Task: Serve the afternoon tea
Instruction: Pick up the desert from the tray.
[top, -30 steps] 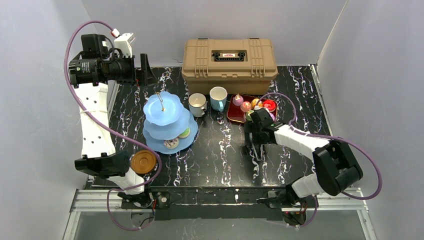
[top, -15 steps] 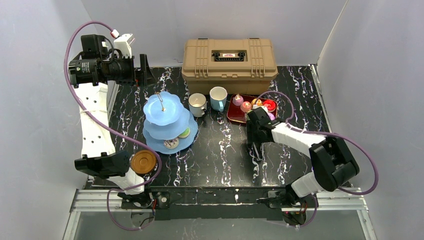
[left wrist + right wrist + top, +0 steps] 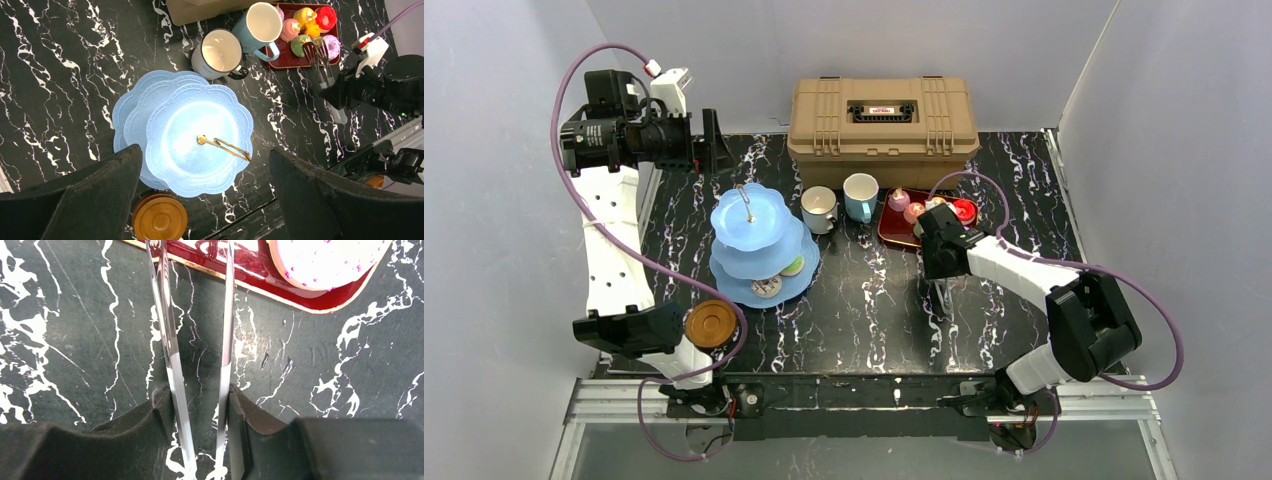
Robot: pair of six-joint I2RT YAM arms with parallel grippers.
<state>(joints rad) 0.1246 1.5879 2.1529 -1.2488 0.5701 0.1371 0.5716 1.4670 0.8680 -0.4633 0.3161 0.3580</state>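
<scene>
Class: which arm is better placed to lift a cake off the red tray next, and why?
Right: the right gripper pinches the tongs, whose tips reach the tray. The left gripper hangs open above the cake stand, away from the tray.

The left pincer (raised high) gapes wide; the right pincer pinches tongs.

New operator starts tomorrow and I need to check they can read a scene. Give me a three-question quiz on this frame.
1. True or false: the left claw hangs open above the cake stand.
2. The right claw grips: A spoon, B tongs, C fork?
3. How many mugs stand in front of the toolbox?
Key: 1 true; 2 B; 3 two.
</scene>
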